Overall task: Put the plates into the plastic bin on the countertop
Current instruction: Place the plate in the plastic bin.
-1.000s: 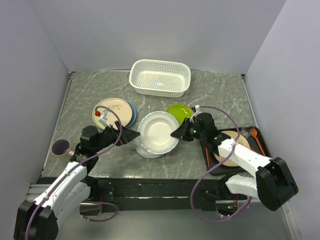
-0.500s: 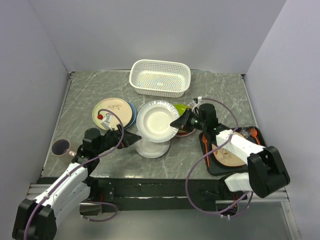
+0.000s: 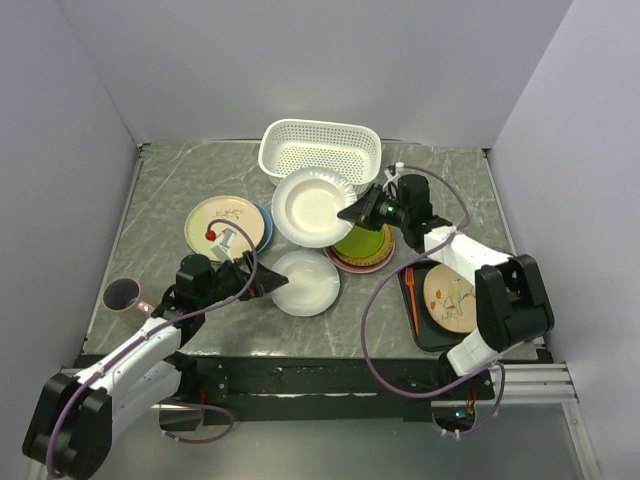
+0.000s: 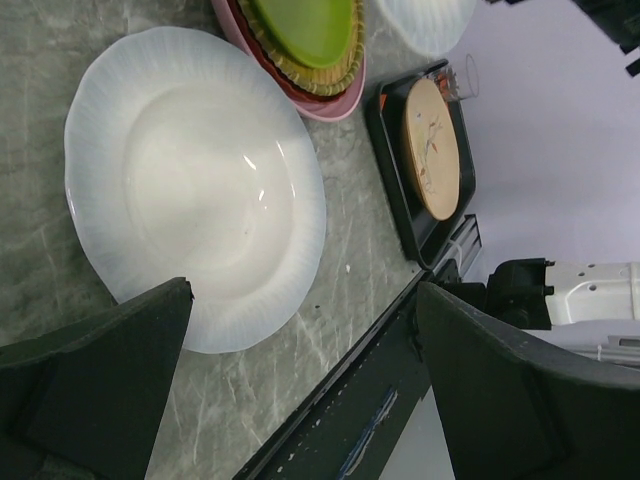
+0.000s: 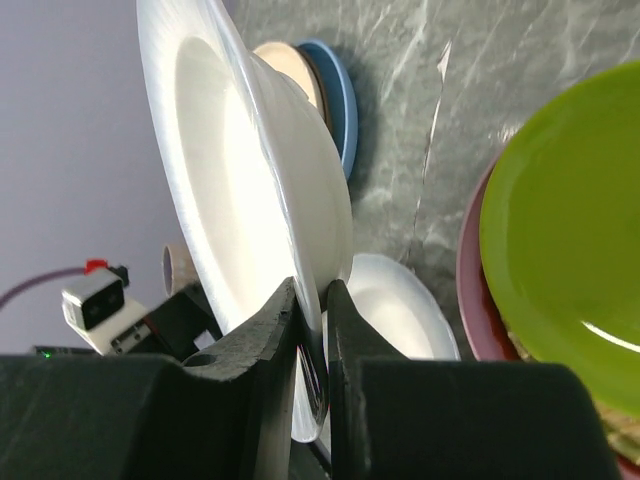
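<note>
My right gripper (image 3: 356, 213) is shut on the rim of a white plate (image 3: 312, 207) and holds it in the air just in front of the white plastic bin (image 3: 320, 152); the plate (image 5: 235, 200) stands tilted in the right wrist view. A second white plate (image 3: 304, 283) lies on the countertop (image 3: 160, 190). My left gripper (image 3: 270, 282) is open at its left rim, and that plate (image 4: 190, 190) fills the left wrist view. A lime green plate (image 3: 365, 240) tops a stack with a pink plate at the bottom. A cream sprig plate (image 3: 225, 222) lies on a blue plate.
A black tray (image 3: 425, 325) at the right holds a patterned plate (image 3: 450, 297) and an orange utensil (image 3: 412, 290). A brown mug (image 3: 123, 294) stands at the left edge. Grey walls close the back and both sides.
My right gripper has carried the white plate up and back from above the lower white plate towards the bin. My left gripper has come down a little towards the plate on the countertop.
</note>
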